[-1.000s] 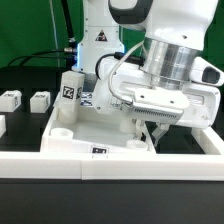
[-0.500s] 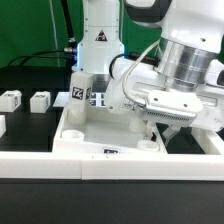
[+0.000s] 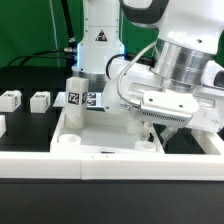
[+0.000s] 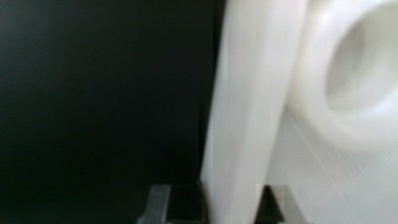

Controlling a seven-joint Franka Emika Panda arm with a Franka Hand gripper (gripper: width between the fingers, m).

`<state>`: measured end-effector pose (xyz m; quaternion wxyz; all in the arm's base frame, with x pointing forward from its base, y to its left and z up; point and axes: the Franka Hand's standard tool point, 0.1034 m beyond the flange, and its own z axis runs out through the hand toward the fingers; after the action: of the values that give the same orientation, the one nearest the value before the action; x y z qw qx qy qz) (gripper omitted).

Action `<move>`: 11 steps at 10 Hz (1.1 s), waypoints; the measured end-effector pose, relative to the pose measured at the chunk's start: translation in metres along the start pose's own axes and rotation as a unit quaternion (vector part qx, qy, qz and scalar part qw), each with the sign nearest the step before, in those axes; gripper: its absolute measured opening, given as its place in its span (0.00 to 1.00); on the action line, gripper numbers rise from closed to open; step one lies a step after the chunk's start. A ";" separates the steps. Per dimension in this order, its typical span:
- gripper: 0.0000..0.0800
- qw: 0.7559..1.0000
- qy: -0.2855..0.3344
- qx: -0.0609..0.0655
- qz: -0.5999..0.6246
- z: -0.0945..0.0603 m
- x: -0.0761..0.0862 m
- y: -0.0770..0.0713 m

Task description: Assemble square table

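The white square tabletop (image 3: 105,133) lies on the black table with its raised edges and round corner sockets facing up. One short tagged leg (image 3: 74,93) stands upright in its far corner socket at the exterior view's left. My gripper (image 3: 150,122) is at the tabletop's edge at the exterior view's right. In the wrist view my gripper (image 4: 226,205) is shut on that white edge (image 4: 246,110), with a dark finger (image 4: 169,205) on each side. A round socket (image 4: 365,85) shows beside the edge.
Two loose white legs (image 3: 8,99) (image 3: 40,101) lie on the table at the exterior view's left, and part of another (image 3: 2,125) shows at the frame edge. A long white rail (image 3: 110,166) runs along the front. The robot base (image 3: 98,45) stands behind the tabletop.
My gripper has moved toward the exterior view's right with the tabletop edge in it. The tabletop and its upright leg shifted the same way and turned slightly.
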<state>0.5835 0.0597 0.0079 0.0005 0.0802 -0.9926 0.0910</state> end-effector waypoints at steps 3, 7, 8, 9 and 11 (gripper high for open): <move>0.10 1.000 -0.001 -0.011 -0.001 -0.002 -0.002 0.009; 0.10 0.999 0.021 -0.008 0.029 -0.010 -0.012 0.052; 0.10 0.999 0.033 0.001 0.034 -0.015 -0.014 0.059; 0.10 0.998 0.044 0.011 0.036 -0.017 -0.014 0.060; 0.10 0.998 0.050 0.016 0.041 -0.015 -0.014 0.058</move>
<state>0.5874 0.1209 0.0116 0.0456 0.0351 -0.9921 0.1111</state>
